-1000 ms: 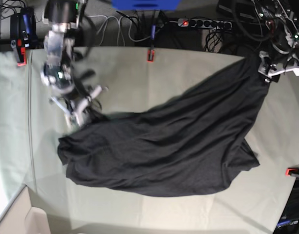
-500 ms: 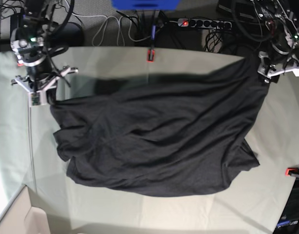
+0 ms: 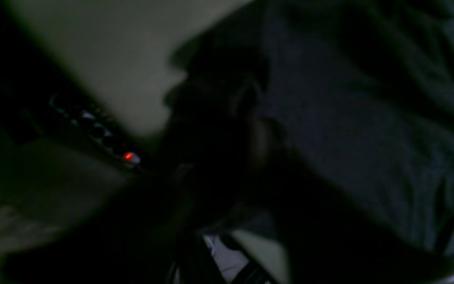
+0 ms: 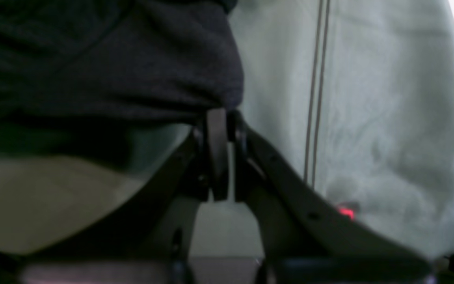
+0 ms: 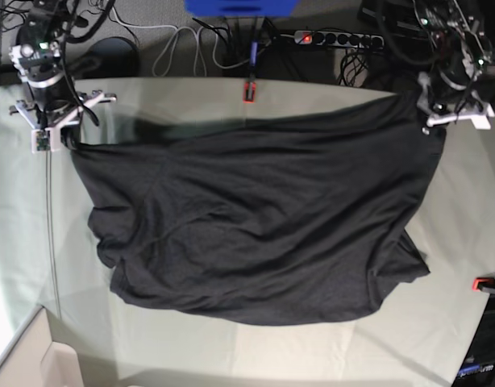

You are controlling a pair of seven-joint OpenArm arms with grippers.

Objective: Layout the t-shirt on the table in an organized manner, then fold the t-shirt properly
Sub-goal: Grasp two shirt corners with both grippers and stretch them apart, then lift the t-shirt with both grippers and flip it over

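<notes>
Tension runs across the soft charcoal-black t-shirt (image 5: 255,226), spread on my pale grey-green cloth desk (image 5: 231,355): right fingers (image 4: 221,118) pinch one far corner shut; left fingers (image 5: 441,109) are probably still closing on the other, though that wrist view is too dark.

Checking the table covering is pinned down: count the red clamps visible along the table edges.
2. One red clamp sits at the middle of the table's far edge; another at the side edge nearer the left arm. The t-shirt or arms may hide others.

robot lab: clamped table (image 5: 312,355), power strip (image 5: 336,38), cables (image 5: 191,48)
</notes>
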